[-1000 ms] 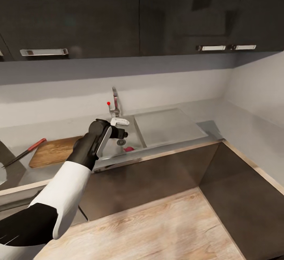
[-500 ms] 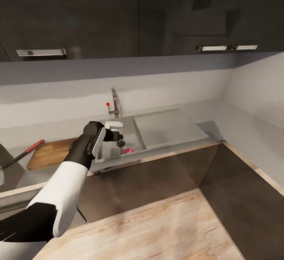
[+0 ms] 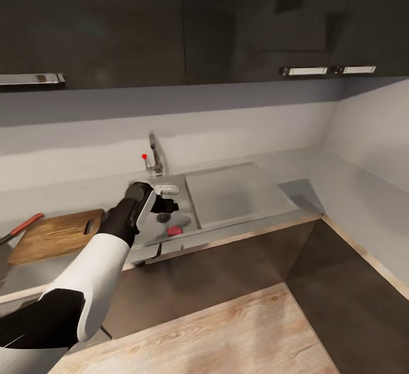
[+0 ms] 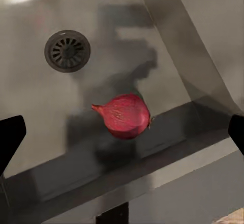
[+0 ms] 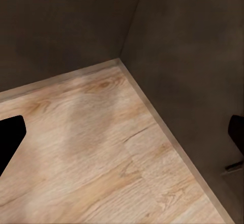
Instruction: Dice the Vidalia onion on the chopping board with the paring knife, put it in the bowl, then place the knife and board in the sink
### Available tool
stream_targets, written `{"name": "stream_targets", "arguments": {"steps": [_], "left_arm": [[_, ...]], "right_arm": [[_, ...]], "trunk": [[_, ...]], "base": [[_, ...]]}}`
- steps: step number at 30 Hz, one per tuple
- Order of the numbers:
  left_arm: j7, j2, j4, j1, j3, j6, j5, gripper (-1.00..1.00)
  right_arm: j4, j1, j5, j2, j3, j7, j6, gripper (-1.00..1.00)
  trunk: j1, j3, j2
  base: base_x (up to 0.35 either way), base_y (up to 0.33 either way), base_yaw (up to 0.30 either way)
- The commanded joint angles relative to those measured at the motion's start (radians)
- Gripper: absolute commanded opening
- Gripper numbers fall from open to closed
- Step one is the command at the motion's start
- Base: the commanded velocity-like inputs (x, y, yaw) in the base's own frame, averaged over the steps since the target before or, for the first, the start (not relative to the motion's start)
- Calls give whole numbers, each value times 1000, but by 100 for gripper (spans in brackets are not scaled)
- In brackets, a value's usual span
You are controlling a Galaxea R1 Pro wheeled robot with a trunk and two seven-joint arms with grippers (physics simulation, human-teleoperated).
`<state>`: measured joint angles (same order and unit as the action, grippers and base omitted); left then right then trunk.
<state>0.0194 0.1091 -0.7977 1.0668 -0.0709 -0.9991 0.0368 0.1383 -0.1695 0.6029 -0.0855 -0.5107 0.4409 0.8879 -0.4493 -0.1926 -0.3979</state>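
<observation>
Far out to the left of my left jaws (image 3: 165, 197), the red handle of the paring knife (image 3: 21, 227) shows at the edge of the head view, lying on the grey steel desk (image 3: 68, 189) just beyond the chopping board (image 3: 54, 234). The chopping board lies flat on the desk between the knife and my jaws, its handle slot at the end nearer the sink. My left arm, white at the forearm and black at the wrist, reaches out over the sink (image 3: 182, 215), and my left jaws hang above the basin with nothing in them, held wide apart. Straight below them, a little toward the front wall of the basin, lies the Vidalia onion (image 4: 125, 115), reddish pink, resting on the sink floor and touching neither of my fingers (image 4: 10, 140), whose dark tips sit well out to either side of it. The round drain (image 4: 67, 51) lies beyond the onion, deeper in the basin. Behind my jaws stands the chrome tap (image 3: 154, 156) with its small red knob. To the right of my jaws the flat drainboard (image 3: 236, 192) runs alongside the basin. My right jaws (image 5: 122, 132) hang spread wide and empty over the wooden floor (image 5: 101, 158), near a corner of dark cabinet fronts (image 5: 188, 71).
</observation>
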Motion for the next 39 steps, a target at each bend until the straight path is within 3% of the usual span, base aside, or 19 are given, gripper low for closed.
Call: {"name": "stream_targets", "arguments": {"steps": [1, 18, 39], "left_arm": [[2, 0, 17, 1, -1, 4, 4, 100], [4, 0, 179, 1, 2, 102, 5, 100], [2, 10, 256, 1, 2, 111, 5, 100]], "right_arm": [[0, -1, 11, 0, -5, 7, 1, 100], [0, -1, 11, 0, -5, 7, 1, 100], [0, -1, 9, 0, -5, 7, 0, 100]], "trunk": [[-1, -2, -2], [-1, -2, -2], [-1, -2, -2]], "base": [[80, -48, 0], [13, -8, 0], [58, -29, 0]]}}
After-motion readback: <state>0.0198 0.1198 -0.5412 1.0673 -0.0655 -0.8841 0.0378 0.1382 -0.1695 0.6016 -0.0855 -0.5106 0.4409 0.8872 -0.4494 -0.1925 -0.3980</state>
